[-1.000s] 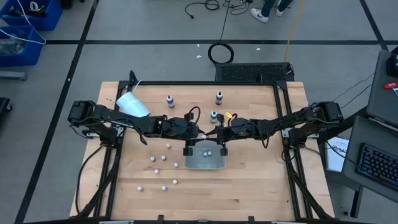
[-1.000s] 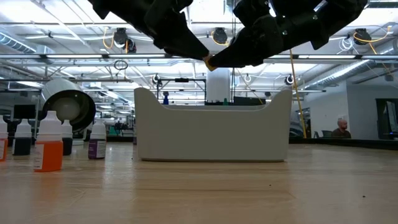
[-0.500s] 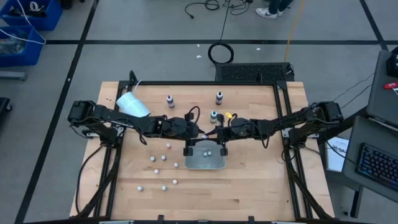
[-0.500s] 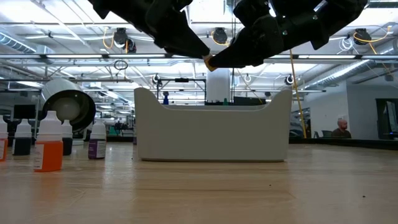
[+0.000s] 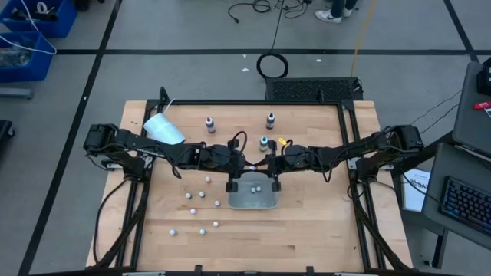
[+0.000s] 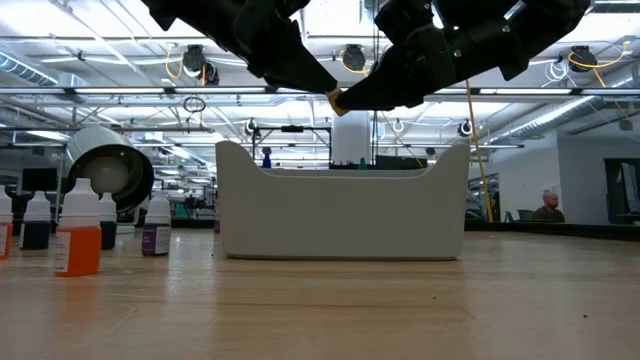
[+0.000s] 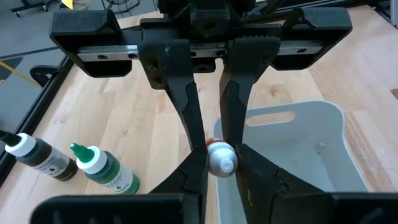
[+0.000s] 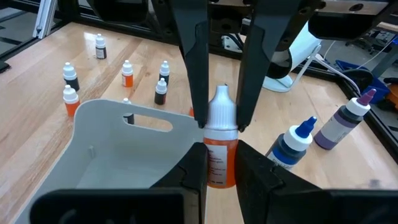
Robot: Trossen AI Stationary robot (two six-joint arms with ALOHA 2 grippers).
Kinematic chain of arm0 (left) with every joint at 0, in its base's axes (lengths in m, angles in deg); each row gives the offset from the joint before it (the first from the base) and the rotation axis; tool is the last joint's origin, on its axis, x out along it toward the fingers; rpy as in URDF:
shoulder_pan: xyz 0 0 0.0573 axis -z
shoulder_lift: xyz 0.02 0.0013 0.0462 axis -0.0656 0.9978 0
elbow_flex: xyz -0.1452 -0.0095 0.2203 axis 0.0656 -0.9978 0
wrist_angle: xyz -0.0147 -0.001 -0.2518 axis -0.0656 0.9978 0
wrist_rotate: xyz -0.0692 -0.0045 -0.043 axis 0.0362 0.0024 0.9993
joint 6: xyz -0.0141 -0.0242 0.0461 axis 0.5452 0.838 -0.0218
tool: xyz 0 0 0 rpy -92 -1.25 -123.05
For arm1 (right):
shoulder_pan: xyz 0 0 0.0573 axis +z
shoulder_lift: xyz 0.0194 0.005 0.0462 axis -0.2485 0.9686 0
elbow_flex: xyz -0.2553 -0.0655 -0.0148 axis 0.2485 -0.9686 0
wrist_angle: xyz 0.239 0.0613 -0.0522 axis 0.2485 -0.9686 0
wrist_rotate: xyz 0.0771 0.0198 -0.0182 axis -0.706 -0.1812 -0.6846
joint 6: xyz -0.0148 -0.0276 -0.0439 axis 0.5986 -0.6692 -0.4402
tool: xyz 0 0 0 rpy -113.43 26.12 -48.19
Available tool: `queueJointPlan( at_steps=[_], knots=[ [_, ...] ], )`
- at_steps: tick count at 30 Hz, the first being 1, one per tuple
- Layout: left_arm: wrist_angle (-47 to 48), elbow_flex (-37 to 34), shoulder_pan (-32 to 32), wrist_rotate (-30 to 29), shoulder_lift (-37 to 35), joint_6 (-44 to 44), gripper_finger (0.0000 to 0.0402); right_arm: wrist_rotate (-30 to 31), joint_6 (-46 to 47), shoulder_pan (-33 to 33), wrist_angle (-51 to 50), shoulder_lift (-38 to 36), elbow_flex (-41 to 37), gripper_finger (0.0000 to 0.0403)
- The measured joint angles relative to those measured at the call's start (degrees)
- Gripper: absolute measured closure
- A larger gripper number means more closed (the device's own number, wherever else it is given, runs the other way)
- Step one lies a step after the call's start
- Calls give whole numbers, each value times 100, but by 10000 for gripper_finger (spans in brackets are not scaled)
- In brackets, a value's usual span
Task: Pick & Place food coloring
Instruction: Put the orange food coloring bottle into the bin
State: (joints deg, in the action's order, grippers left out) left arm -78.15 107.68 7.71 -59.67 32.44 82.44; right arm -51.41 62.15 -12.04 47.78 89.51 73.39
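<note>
A small food coloring bottle [image 8: 219, 155] with an orange body and a white cap is held upright between both grippers, above the far rim of the white tray [image 5: 252, 201]. My left gripper [image 7: 222, 168] and my right gripper [image 8: 219, 167] meet tip to tip over the table's middle [image 5: 256, 165], both shut on this bottle. Green [image 7: 102, 173] and dark [image 7: 37, 158] bottles stand on the wood on the far side. Blue-capped [image 8: 292, 146] and purple-capped [image 8: 345, 124] bottles stand there too. My left gripper pinches the bottle's white cap [image 8: 221, 109] near its collar, one finger [image 8: 198, 74] on each side. It comes slanting down from the table's left. My right gripper pinches the orange body [image 8: 219, 146] below the cap between its two fingers [image 8: 194, 171], slanting down from the table's right. The bottle is upright and lifted clear of the tray and table.
Several small white-capped bottles [image 8: 127, 71] stand on the near left part of the table [image 5: 196, 207]. A large white cup [image 5: 163, 129] lies on its side at the far left. The tray [image 6: 340, 215] sits at the centre, below the grippers. Bare wood lies to the tray's right.
</note>
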Motion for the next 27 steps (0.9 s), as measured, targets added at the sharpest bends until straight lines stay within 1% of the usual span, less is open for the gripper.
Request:
queueJointPlan(
  at_steps=[4,8,14,19,22,24,27],
  knots=[
    [2,0,0,0,0,-8,337,0,0,0,2,0,0,345],
    [110,0,17,1,-73,-68,338,-1,-7,0,35,2,0,322],
    [561,6,111,-253,-373,-73,343,-1,257,0,-122,-87,-7,295],
    [1330,9,275,-264,-551,230,343,22,302,2,-590,-292,-12,290],
    [1859,2,402,-247,-533,524,343,26,414,-2,-515,-418,4,289],
    [1982,2,466,-111,-463,706,343,24,486,-2,-574,-571,-11,289],
    [2054,-7,560,372,-318,807,343,24,691,-2,-553,-750,-6,289]
  ],
)
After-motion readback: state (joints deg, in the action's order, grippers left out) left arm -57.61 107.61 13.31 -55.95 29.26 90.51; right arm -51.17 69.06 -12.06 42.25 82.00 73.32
